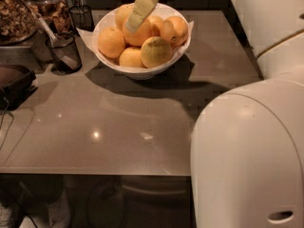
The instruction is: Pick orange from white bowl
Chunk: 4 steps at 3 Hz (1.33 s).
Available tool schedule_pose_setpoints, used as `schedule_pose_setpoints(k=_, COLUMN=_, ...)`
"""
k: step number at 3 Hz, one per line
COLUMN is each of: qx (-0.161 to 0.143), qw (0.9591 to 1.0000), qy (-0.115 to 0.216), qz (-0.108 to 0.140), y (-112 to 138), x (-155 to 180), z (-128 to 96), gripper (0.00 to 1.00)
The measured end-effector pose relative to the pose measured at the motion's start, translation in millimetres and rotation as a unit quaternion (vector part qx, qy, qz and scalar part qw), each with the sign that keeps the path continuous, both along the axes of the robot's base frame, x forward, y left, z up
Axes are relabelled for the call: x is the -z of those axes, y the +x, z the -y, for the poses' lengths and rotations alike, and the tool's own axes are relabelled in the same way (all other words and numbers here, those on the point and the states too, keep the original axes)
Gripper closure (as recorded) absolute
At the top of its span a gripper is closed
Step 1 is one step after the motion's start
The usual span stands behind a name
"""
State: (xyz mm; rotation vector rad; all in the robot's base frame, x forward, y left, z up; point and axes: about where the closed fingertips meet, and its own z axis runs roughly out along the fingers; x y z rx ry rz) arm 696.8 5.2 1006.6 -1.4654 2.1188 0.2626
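The white bowl (141, 70) stands at the back of the grey table (118, 122) and holds several oranges. A large deep-orange orange (144, 35) lies in the middle of the pile. A yellow-green tinged fruit (156, 52) lies at the front of the pile, and another orange (111, 42) at the left. My gripper (132, 24) comes down from the top of the view into the bowl, with its pale tip on the upper left of the middle orange.
Two black wire-mesh cups (64, 52) (81, 17) stand left of the bowl, the nearer one with a utensil in it. Jars of snacks (16, 13) stand at the far left, with a dark object (14, 82) below them. My white body (247, 151) fills the right foreground.
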Motion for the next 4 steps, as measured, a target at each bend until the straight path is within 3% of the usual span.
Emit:
schedule_pose_setpoints(k=1, qx=-0.006, qw=1.0, qy=-0.002, qz=-0.004, y=6.2, x=5.9, z=-7.9, gripper=0.22)
schedule_pose_setpoints(k=4, qx=-0.002, qw=0.9996, qy=-0.012, qz=-0.026, y=19.0, x=32.4, z=-13.0, gripper=0.23)
